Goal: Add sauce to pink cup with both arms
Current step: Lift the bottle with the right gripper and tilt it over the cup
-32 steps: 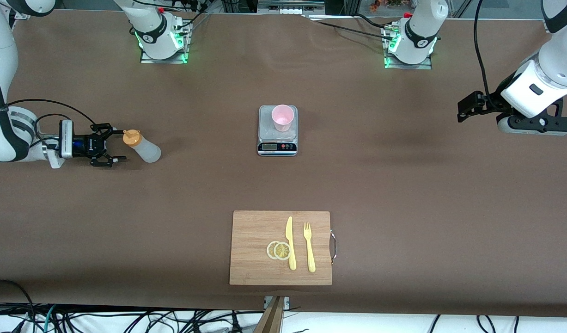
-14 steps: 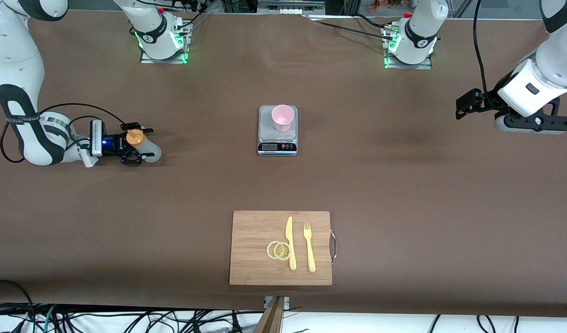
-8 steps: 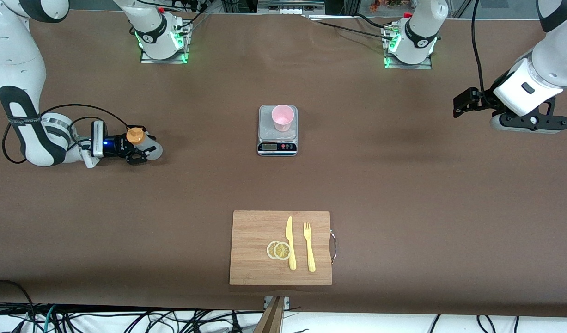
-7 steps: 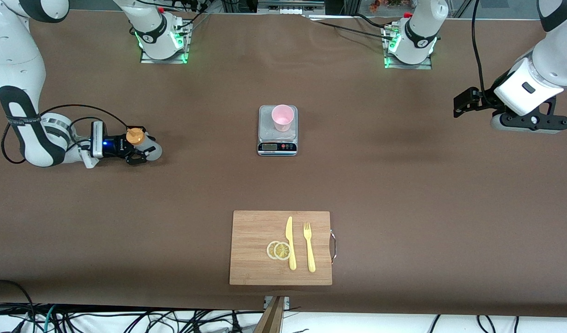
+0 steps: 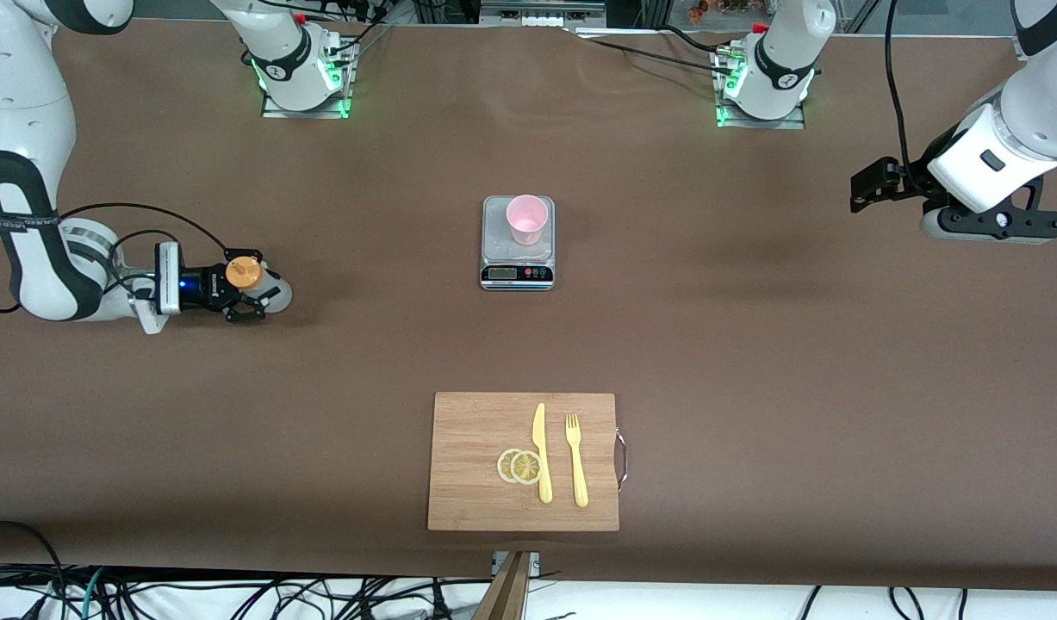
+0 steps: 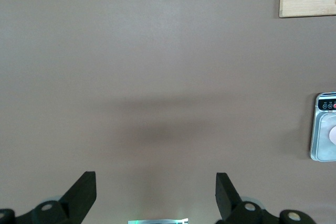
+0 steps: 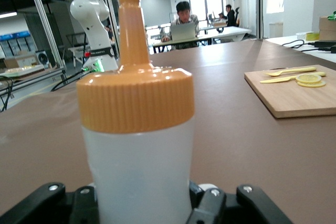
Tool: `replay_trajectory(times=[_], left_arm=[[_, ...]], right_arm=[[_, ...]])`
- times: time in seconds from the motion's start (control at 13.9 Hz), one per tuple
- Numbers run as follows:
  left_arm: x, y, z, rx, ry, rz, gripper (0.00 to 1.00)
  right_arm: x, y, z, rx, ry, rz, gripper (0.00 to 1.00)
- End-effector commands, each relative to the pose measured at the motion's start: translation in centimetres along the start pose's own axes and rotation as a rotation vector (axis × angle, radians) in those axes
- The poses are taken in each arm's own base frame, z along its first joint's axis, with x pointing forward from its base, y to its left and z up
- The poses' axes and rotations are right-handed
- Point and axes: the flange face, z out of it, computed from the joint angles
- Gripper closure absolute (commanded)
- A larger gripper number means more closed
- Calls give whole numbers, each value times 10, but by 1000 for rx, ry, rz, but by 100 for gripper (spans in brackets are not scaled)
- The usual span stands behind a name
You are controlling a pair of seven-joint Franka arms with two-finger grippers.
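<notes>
The sauce bottle, whitish with an orange nozzle cap, is near the right arm's end of the table. My right gripper is shut on its body from the side. In the right wrist view the bottle stands upright and fills the space between the black fingers. The pink cup stands on a grey scale at the table's middle. My left gripper hangs open over bare table at the left arm's end, with nothing between its fingertips. The cup's edge barely shows in the left wrist view.
A wooden cutting board lies nearer to the front camera than the scale. It carries lemon slices, a yellow knife and a yellow fork. Both arm bases stand along the table's back edge.
My right gripper has closed on the sauce bottle and drawn it slightly toward the right arm's end of the table. The left arm has shifted only a little.
</notes>
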Motion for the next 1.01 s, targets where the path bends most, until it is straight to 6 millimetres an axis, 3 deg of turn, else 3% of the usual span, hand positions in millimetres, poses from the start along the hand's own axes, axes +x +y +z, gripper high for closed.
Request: replay_trajectory(times=[0.0, 0.29, 0.58, 0.94], left_arm=[[-2, -1, -8, -3, -5, 12, 0], [-1, 1, -7, -1, -3, 15, 0], [-2, 0, -7, -2, -6, 16, 0], [-2, 3, -7, -2, -6, 19, 0]], right_arm=[[70, 22, 13, 33, -159, -30, 100], [113, 50, 55, 77, -356, 52, 100], [146, 65, 116, 77, -469, 78, 100], [207, 76, 197, 58, -742, 57, 100]])
